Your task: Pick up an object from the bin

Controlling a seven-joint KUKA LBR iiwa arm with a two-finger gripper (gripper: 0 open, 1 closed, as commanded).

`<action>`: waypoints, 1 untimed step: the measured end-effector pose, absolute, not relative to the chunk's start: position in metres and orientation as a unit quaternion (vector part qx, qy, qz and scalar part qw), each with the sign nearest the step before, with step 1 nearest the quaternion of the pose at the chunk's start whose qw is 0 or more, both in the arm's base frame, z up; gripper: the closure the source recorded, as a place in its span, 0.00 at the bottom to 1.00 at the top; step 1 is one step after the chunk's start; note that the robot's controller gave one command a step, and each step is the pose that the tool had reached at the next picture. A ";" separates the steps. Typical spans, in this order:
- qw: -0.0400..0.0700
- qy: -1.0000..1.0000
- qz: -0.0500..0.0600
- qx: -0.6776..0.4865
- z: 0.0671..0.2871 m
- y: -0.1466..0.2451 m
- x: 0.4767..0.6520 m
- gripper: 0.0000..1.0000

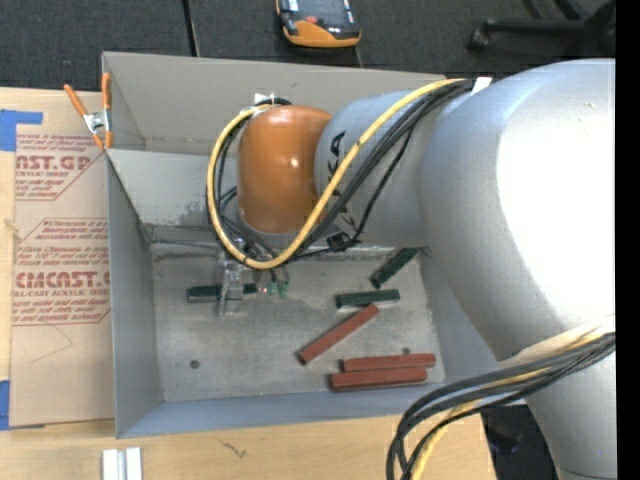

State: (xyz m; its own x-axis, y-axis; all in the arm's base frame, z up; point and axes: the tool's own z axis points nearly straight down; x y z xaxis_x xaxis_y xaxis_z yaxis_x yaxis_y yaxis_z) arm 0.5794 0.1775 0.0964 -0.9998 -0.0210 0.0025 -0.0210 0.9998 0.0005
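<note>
Gripper (232, 294) is down on the bin (130, 268) floor at nine o'clock, right against a small dark green bar (203, 293) that pokes out on its nine o'clock side. Released or clenched, I can't tell: the orange wrist cover (280, 178) hides most of it. At three o'clock another green bar (395, 265) slips partly under the arm, and red-brown bars (385, 371) lie at five.
</note>
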 end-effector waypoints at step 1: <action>-0.002 -1.000 -0.001 0.011 0.110 0.178 0.580 1.00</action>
